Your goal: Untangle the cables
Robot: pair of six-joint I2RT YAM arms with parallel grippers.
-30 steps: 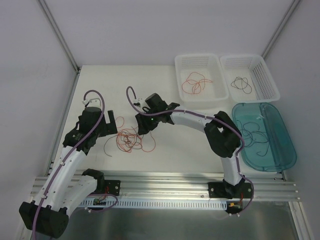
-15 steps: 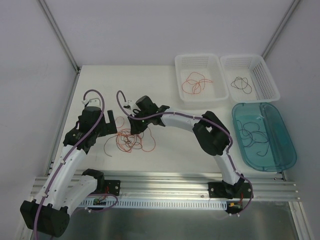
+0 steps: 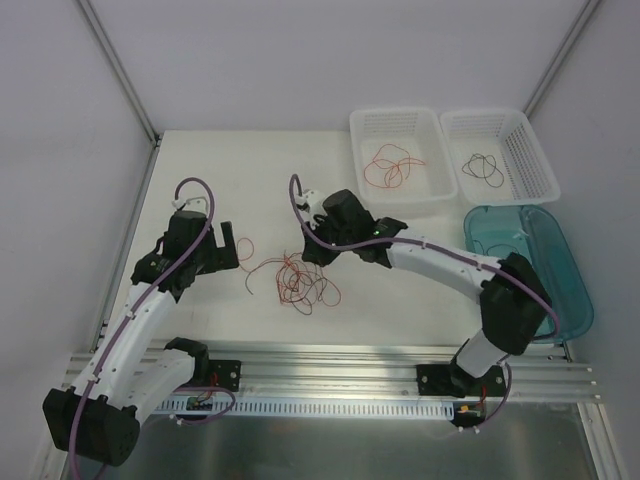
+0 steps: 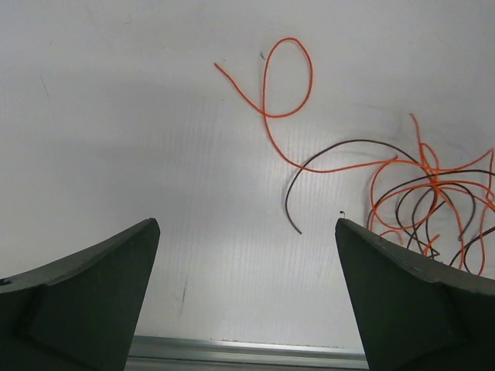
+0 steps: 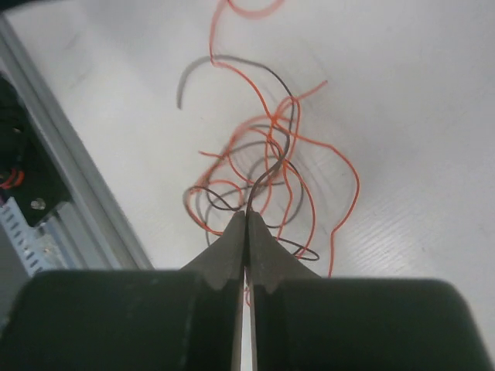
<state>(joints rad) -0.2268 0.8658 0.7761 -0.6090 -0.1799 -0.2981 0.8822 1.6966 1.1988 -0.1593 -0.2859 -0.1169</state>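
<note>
A tangle of red-orange and dark brown cables (image 3: 298,280) lies on the white table between the arms. My right gripper (image 5: 247,212) is shut on a dark brown cable (image 5: 272,166), which runs out from its tips into the tangle (image 5: 263,185). From above, the right gripper (image 3: 308,256) is at the tangle's upper right edge. To the left of the tangle, my left gripper (image 3: 229,246) stands wide open. In the left wrist view that gripper (image 4: 246,224) holds nothing; a red-orange loop (image 4: 288,77) and a dark strand end (image 4: 292,209) lie ahead of it.
Two white baskets stand at the back right, one (image 3: 400,113) holding a red-orange cable (image 3: 388,166), the other (image 3: 485,116) a dark one (image 3: 483,168). A teal tray (image 3: 580,290) on the right holds dark strands. A metal rail (image 3: 330,365) runs along the near edge.
My right gripper closed on a dark cable and pulled right, dragging the tangle with it and drawing out its left strands. The left gripper stayed open and barely moved.
</note>
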